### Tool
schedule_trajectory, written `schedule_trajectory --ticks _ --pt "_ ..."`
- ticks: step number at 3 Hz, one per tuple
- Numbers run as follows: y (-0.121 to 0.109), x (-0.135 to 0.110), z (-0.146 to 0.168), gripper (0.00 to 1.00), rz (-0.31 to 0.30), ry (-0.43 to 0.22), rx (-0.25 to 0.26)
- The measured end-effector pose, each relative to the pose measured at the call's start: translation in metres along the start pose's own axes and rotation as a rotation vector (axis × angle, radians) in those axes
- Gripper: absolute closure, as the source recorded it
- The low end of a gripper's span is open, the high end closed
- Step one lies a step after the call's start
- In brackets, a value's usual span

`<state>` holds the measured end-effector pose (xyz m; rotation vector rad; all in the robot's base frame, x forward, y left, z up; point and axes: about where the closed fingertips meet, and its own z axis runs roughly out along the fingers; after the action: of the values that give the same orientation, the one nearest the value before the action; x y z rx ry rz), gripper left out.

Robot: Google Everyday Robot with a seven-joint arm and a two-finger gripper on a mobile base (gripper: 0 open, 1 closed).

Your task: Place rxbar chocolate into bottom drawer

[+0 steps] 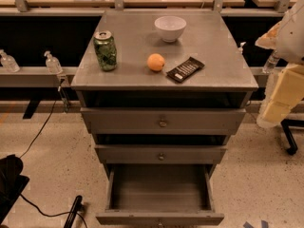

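The rxbar chocolate [185, 69], a flat dark bar with a small white label, lies on the grey cabinet top [209, 42] near its front right. The bottom drawer [161, 189] is pulled out towards me and its plain grey tray is empty. The two drawers above it are partly pulled out. My open gripper's beige fingers and my white arm [285, 75] show at the right edge, beside the cabinet and apart from the bar.
On the cabinet top stand an orange [156, 61] just left of the bar, a green can [105, 50] and a white bowl [170, 27]. Pump bottles [52, 62] stand on a rail at left. A black cable [42, 127] runs over the floor. A chair castor [290, 148] is at right.
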<state>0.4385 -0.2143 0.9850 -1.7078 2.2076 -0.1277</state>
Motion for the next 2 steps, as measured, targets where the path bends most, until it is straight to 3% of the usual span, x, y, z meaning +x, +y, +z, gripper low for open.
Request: schedule_trajectory --ticks 1,2 --pt "-0.001 0.000 0.000 0.00 0.000 -0.002 0.002" --pt "-0.028 -0.008 0.013 0.00 0.011 -0.057 0.024"
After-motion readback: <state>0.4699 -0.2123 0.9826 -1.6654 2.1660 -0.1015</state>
